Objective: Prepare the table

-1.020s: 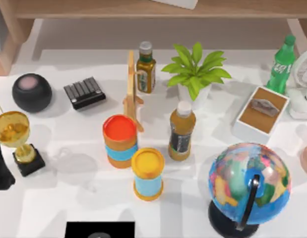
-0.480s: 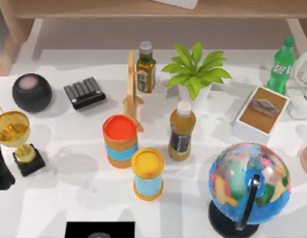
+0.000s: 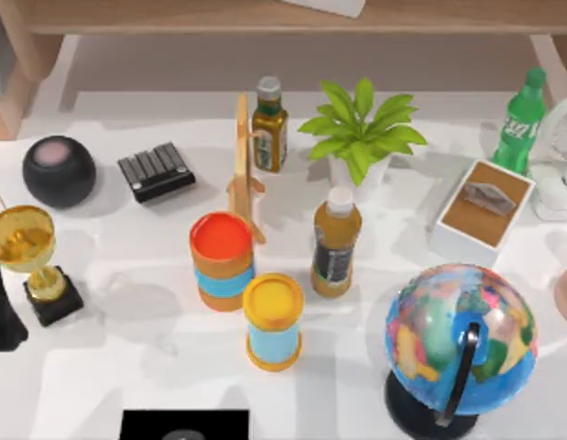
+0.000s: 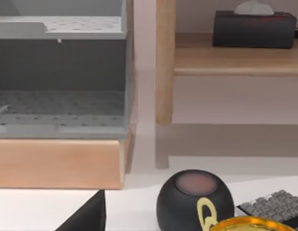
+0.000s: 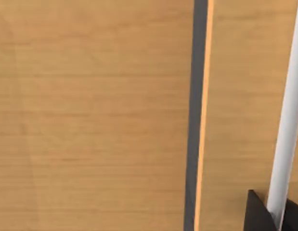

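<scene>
The left arm [image 3: 1, 307] is seen as a dark shape at the left edge of the table [image 3: 127, 367]. In the left wrist view a dark wedge of the left gripper [image 4: 86, 219] is visible. Whether it is open or closed, or holding anything, cannot be told. The white table stretches ahead of this gripper. A gold trophy [image 3: 27, 243] stands just beside it and a black round speaker [image 3: 59, 170] a little beyond. A dark keypad [image 3: 156, 170] lies farther off.

Of the right gripper [image 5: 258, 214] only dark edges are seen, close against light wooden panels [image 5: 91, 115] with a white bar [image 5: 286, 134] alongside. Its state cannot be told.

Well away from the left gripper, near the table's middle, a red-lidded can [image 3: 223, 261] and a yellow-lidded can [image 3: 273, 321] are set near each other. Both carry plain blue bands. A juice bottle [image 3: 336, 243] with a dark label is placed near them. The white lettering on the green bottle [image 3: 519, 115] is too small to be read. No writing can be made out on the globe [image 3: 459, 344].
</scene>
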Controlling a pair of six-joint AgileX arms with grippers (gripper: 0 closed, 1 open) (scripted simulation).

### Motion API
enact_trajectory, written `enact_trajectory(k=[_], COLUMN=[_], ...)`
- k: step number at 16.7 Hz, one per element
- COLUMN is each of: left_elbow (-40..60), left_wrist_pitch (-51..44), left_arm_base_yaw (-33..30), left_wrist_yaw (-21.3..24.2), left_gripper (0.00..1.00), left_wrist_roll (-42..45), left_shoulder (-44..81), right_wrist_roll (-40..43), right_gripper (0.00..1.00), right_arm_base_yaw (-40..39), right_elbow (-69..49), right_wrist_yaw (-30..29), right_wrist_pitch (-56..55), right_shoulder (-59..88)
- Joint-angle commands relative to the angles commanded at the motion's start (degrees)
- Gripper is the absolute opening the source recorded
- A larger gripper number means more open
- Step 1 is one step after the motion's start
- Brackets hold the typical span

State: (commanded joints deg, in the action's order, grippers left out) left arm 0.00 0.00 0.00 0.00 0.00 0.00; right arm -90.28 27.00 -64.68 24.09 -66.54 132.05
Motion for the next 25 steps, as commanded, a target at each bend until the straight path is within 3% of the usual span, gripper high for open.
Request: enact_trajectory(k=[8, 21, 25], left_elbow=[0.00, 0.00, 0.00], left_wrist_pitch=[0.00, 0.00, 0.00], left_arm_base_yaw=[0.00, 0.00, 0.00], left_wrist_yaw=[0.00, 0.00, 0.00], left_gripper=[1.00, 1.00, 1.00], left_wrist_roll=[0.00, 0.00, 0.00], left_shoulder=[0.00, 0.00, 0.00], right_wrist_roll=[0.24, 0.24, 0.24], right_gripper=[0.00, 0.98, 1.00], right_arm_base_yaw=[-1.79, -1.79, -1.79], right_elbow=[-6.66, -6.66, -6.66], right_wrist_yaw=[-1.72, -1.72, -1.72], right_wrist_pitch=[4.12, 4.12, 4.12], right_shoulder=[2.99, 2.99, 2.99])
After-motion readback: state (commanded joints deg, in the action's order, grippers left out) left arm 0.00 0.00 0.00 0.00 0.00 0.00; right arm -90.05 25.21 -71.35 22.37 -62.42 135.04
